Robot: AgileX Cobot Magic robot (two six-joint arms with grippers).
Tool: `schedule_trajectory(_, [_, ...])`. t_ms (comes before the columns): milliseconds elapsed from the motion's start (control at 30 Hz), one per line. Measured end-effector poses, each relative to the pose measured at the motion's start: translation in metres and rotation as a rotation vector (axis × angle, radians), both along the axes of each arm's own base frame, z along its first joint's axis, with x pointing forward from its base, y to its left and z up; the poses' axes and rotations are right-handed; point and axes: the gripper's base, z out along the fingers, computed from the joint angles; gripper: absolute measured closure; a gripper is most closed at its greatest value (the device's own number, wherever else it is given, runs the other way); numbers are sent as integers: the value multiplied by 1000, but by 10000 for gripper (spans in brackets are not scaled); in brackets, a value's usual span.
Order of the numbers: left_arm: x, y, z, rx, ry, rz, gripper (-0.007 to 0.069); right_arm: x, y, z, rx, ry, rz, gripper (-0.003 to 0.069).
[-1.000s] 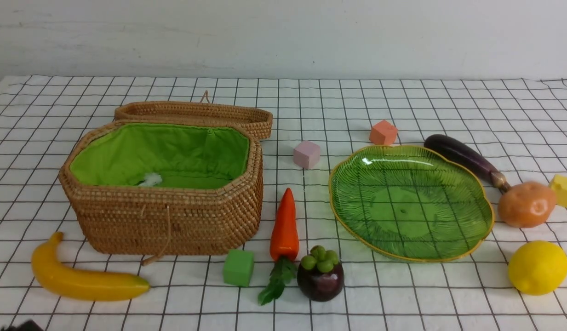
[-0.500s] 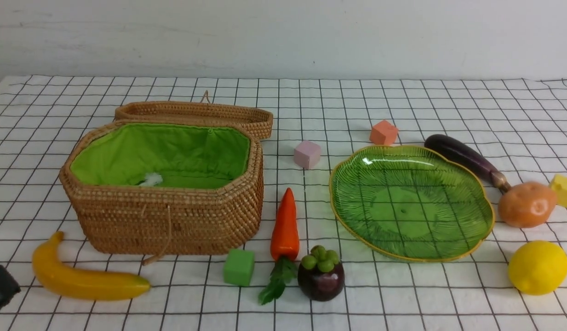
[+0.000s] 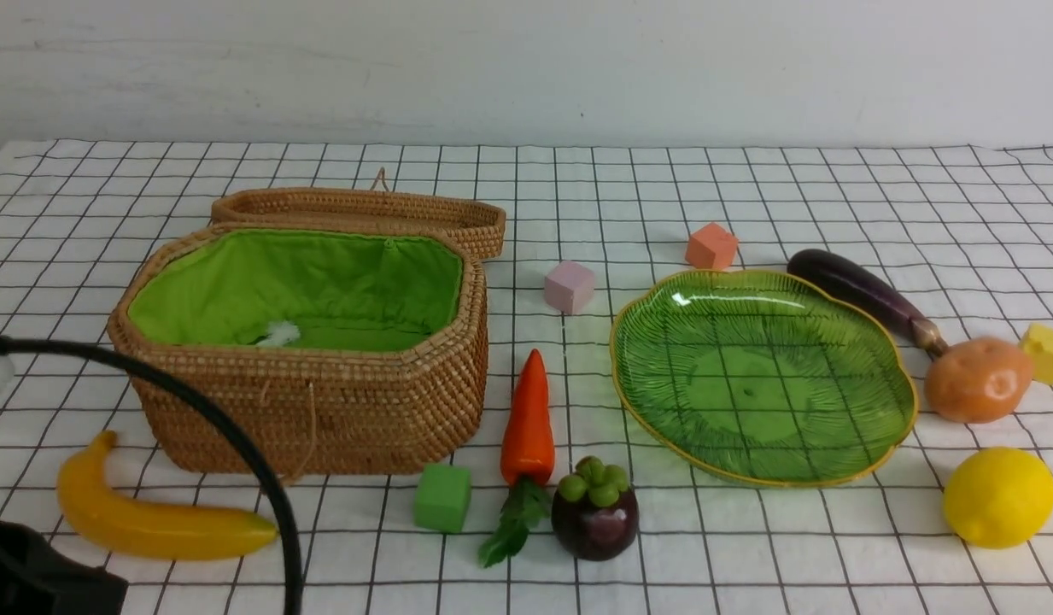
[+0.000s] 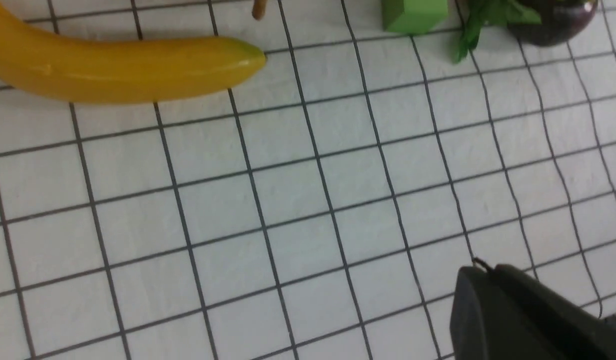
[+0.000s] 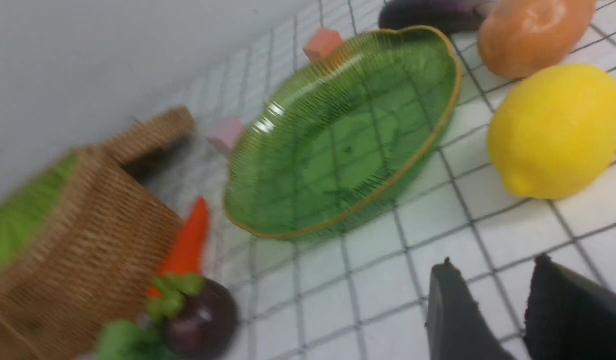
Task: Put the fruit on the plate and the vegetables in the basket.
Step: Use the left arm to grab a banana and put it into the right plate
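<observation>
The banana (image 3: 159,521) lies at the front left, before the open wicker basket (image 3: 304,410). The carrot (image 3: 529,418) and mangosteen (image 3: 594,517) lie between the basket and the empty green plate (image 3: 761,376). The eggplant (image 3: 859,290), potato (image 3: 977,380) and lemon (image 3: 998,497) lie on the plate's right. My left gripper (image 4: 480,267) is shut and empty over bare cloth, nearer me than the banana (image 4: 118,67). My right gripper (image 5: 492,261) is open and empty, a short way short of the lemon (image 5: 555,132).
Small cubes are scattered about: green (image 3: 442,497) beside the carrot leaves, pink (image 3: 569,286) left of the plate, orange (image 3: 711,246) behind it, yellow (image 3: 1047,352) by the potato. The left arm (image 3: 31,581) and its black cable (image 3: 236,444) cross the basket's front left. The basket's lid (image 3: 364,209) lies open behind it.
The left arm has come up into the front view at the bottom left, its cable now arcing before the basket. Nothing on the table has moved.
</observation>
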Motion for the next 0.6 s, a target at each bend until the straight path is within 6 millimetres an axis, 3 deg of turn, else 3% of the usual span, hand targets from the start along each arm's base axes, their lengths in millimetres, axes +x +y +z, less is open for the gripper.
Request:
schedule_trajectory(200, [2,-1,2,-8,-33,-8,638,1,-1,14,266,-89,-49,425])
schedule_trajectory(300, [2,-2,2,-6,-46,-34,638,-3,7,25,257,-47,50,451])
schedule_trajectory(367, [2,-4,2,13,-54,-101,638,-14,23,57,115,29,282,511])
schedule_trajectory(433, [2,-5,1,15,-53,-124,638,-20,29,76,31,52,387,538])
schedule_trajectory(467, [4,-7,0,17,-45,-161,638,-22,35,103,-75,93,508,572])
schedule_trajectory(600, [14,-18,-7,69,-29,-353,638,-18,46,152,-316,234,793,620])
